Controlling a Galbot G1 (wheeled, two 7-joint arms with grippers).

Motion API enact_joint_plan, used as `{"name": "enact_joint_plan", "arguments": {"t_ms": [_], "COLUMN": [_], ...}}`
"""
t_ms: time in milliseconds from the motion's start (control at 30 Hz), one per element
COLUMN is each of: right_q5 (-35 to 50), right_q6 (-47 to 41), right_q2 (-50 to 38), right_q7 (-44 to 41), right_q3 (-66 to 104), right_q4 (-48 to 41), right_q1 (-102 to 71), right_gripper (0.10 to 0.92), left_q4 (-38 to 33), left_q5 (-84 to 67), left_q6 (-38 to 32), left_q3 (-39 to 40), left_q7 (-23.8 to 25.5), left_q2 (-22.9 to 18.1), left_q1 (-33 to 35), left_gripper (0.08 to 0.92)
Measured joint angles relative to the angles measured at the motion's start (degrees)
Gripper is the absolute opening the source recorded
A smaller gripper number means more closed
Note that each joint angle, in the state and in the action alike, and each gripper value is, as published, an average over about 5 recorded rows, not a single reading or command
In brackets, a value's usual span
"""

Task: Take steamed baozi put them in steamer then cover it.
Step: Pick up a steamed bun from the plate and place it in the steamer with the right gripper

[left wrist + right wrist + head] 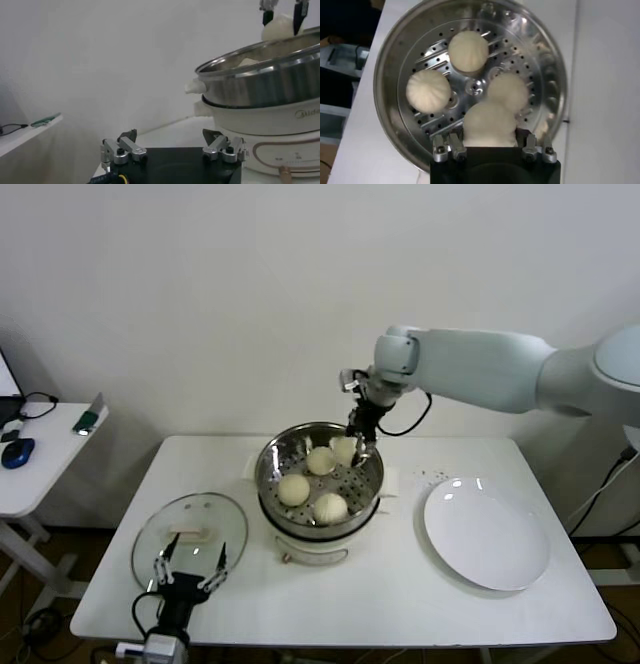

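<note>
Steel basket: round shiny perforated steel steamer (372, 484) on a cream-white electric pot base (310, 546), at the middle of the white table (400, 604)
Buns inside: three small round cream-white dough buns lie on the perforated floor, one far (320, 460), one to the left (293, 489), one near (330, 507)
Fourth bun: cream-white dome-shaped bun (343, 450) at the far right of the basket, above the rim line as the left wrist view shows it (278, 27)
Right gripper: right gripper (357, 446) reaches down over the far right rim, its fingers (527, 142) clamped on either side of the fourth bun (489, 125)
Left gripper: left gripper (190, 569) low at the near left edge of the table, fingers (222, 147) spread apart, holding nothing, just near of the lid
Lid: round clear glass lid with a white handle (190, 534) flat on the table, left of the steamer and apart from it
Plate: flat round white plate (487, 536) on the right of the table, well apart from the steamer
Side table: small white side table (45, 459) at far left with a dark blue mouse (17, 452)
</note>
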Motion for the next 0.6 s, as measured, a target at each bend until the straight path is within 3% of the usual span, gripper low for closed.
{"name": "enact_joint_plan", "arguments": {"t_ms": [600], "right_q5": [-3.64], "right_q6": [-0.15], "right_q2": [1.95], "right_q7": [0.99], "right_q3": [-0.19], "right_q4": [-1.94], "right_q1": [-5.14], "right_gripper": [0.686], "left_q4": [0.36], "left_q5": [-0.16], "left_q6": [-0.01], "left_q3": [-0.12], "left_q7": [0.00], "left_q2": [0.37], "left_q1": [-0.36], "left_gripper": [0.823]}}
